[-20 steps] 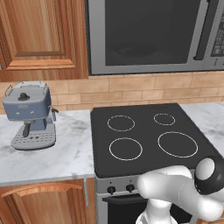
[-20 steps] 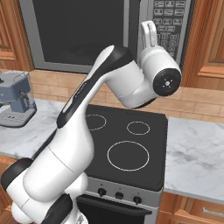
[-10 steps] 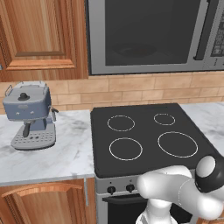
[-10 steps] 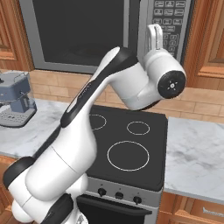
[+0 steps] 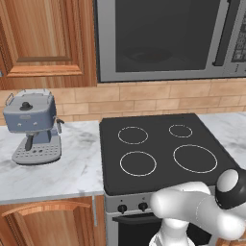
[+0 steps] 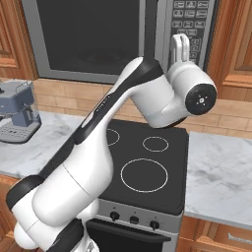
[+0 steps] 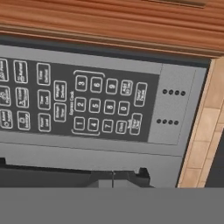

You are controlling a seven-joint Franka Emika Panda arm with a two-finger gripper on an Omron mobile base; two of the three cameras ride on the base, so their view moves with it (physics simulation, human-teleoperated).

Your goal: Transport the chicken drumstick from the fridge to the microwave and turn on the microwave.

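Note:
The microwave (image 5: 163, 38) hangs above the stove with its dark glass door (image 6: 93, 34) closed. A dim round shape shows behind the glass. Its keypad (image 6: 192, 19) sits on the right side, beside the vertical bar handle (image 5: 222, 33). My gripper (image 6: 180, 39) is shut with nothing in it and points at the lower part of the keypad, close in front of it. In the hand view the keypad (image 7: 87, 107) appears rolled sideways, and my gripper (image 7: 114, 176) has its dark tips pressed together at the bottom. The chicken drumstick and the fridge are out of view.
A black four-ring cooktop (image 5: 158, 149) lies below the microwave. A blue-grey espresso machine (image 5: 33, 127) stands on the marble counter (image 5: 72, 168) to the left. Wooden cupboards (image 5: 43, 43) flank the microwave, and more marble counter (image 6: 221, 167) lies to the right.
The hand has slid a little to the right along the microwave's front, nearer the keypad. The elbow followed. The fingers stayed shut.

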